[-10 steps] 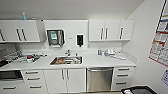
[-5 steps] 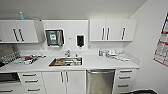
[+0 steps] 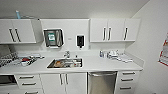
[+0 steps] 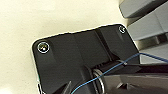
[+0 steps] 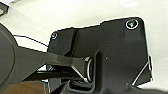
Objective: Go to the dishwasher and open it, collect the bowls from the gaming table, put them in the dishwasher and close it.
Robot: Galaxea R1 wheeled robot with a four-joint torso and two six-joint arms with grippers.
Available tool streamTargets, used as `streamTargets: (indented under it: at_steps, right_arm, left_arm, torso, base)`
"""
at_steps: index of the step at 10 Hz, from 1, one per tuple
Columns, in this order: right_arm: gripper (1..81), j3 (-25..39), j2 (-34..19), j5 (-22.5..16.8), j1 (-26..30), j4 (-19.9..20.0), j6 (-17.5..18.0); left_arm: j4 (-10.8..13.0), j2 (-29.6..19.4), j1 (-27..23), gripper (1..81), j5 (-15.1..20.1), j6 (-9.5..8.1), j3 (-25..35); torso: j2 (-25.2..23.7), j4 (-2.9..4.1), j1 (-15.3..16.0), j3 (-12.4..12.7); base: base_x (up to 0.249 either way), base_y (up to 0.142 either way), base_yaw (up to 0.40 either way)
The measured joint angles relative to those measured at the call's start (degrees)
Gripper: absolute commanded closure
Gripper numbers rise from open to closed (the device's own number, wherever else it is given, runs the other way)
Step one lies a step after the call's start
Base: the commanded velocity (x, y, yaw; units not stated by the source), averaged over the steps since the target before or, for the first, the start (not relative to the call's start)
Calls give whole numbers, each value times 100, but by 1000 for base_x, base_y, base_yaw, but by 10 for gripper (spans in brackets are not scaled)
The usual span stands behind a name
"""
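White counter point(image 3: 95, 64) with sink point(image 3: 65, 63), dish rack point(image 3: 8, 58)

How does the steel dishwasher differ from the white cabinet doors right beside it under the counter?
The dishwasher has a brushed steel front; the cabinet doors are plain white. The dishwasher is one panel with a horizontal bar handle along its top; the cabinet is a pair of doors with two upright handles where they meet. The dishwasher sits right of the sink; the doors sit directly under it. Both are shut and sit flush under the same white counter.
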Motion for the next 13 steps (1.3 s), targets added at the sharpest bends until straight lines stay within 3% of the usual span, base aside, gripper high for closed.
streamTargets:
  at_steps: [13]
  right_arm:
    - [10,-21,13,1,17,-1,1]
  left_arm:
    - [-2,0,13,10,-30,0,0]
  torso:
    - [-5,0,-10,0]
  base:
    - [146,0,0]
